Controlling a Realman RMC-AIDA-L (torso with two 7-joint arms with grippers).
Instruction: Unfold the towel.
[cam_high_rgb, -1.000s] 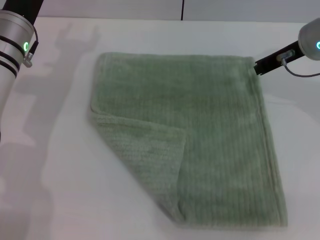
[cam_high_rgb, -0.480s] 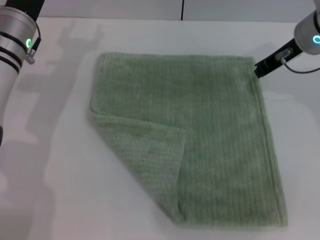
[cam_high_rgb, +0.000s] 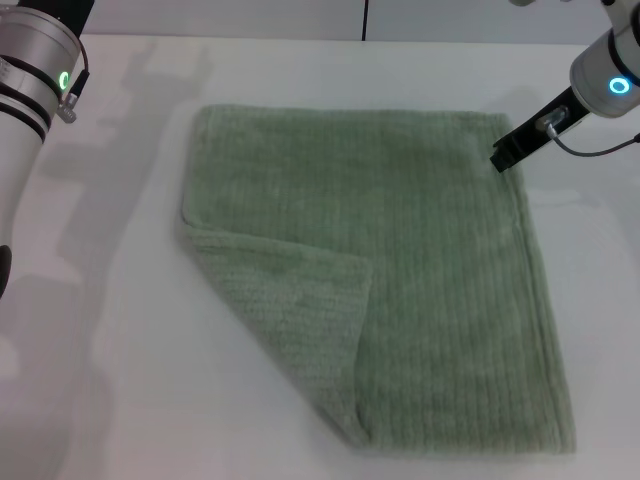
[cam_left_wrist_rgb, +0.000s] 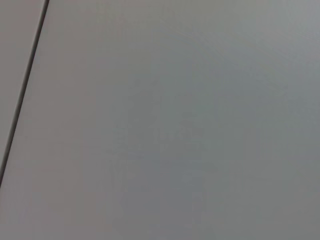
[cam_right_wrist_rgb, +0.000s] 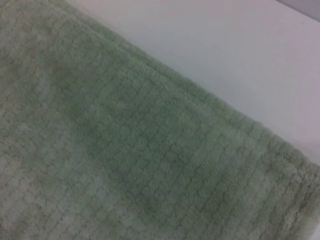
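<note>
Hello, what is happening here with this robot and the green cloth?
The robot is unfolding a towel on a white table. The towel lies nearly flat, but its near-left corner is folded over onto it. The right gripper is at the far-right corner. The left arm is raised at the far left, away from the towel.

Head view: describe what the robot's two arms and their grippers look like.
The left arm is a thick silver-grey cylinder with black bands and a small glowing green ring light. The right arm is also silver-grey, with a blue-green ring light. From it juts a slim black bar, the right gripper, with a small silver fitting and a thin dark cable looping behind. The left gripper is out of view.
</note>
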